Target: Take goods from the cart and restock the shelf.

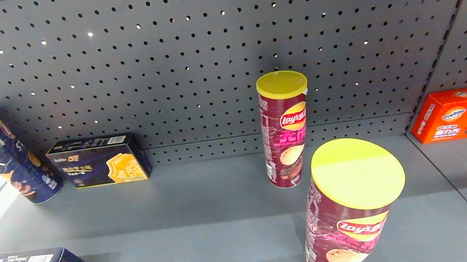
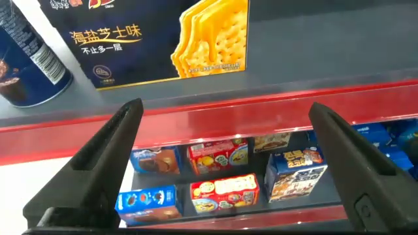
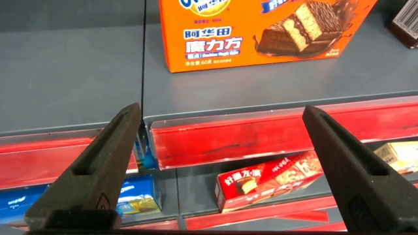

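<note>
Head view: near maroon chip can (image 1: 352, 215) and far maroon chip can (image 1: 285, 129), yellow lids, upright on grey shelf (image 1: 209, 211) before perforated back panel (image 1: 199, 37). Left gripper (image 2: 225, 108) and right gripper (image 3: 223, 109) both spread, empty.

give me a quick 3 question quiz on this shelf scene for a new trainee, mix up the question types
1. True or false: the rear maroon can and the front maroon can both stand upright on the shelf.
2. Which box lies on the shelf just beyond the right hand? A) orange box B) green box C) white box
3. Fill in: the left hand is ____ (open or shut), with nothing in it.
Key: 1 true; 2 A; 3 open.
</note>
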Robot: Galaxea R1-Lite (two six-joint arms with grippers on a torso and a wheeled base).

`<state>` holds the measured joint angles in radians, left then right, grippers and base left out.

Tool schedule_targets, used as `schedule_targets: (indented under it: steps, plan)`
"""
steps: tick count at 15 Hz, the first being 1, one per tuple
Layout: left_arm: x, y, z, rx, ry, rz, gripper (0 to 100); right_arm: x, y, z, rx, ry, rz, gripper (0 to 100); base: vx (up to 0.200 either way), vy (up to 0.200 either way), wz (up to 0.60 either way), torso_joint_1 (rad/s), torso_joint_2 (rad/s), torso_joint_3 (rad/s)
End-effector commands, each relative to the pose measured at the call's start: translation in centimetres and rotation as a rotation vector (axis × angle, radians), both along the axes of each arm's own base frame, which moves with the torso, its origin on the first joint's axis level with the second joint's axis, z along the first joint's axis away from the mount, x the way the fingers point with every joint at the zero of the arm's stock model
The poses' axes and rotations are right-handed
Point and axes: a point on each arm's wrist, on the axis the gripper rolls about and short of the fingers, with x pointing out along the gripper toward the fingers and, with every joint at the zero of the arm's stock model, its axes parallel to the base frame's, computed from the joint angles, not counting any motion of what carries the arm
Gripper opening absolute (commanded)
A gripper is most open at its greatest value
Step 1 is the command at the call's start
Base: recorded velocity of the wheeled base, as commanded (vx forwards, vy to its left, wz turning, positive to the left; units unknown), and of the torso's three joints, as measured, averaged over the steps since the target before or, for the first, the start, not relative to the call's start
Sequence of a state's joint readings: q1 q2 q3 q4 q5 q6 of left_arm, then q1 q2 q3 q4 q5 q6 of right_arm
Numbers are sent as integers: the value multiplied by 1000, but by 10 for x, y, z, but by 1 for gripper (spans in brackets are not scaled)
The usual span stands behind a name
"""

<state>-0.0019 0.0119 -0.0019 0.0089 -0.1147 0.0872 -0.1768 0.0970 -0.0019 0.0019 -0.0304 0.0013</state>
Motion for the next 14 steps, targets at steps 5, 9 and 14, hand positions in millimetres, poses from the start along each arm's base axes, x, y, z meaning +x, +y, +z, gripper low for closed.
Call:
schedule_targets:
  steps: [5,9,14]
  plan:
    - [0,0,0,-1,4,0,100,39,-1,130,-77,-13,262,100,0,0,0,0,0,0]
    - [0,0,0,-1,6,0,100,73,8,136,-69,45,496,100,0,0,0,0,0,0]
    - [0,0,0,-1,6,0,100,131,44,146,-81,101,738,100,0,0,0,0,0,0]
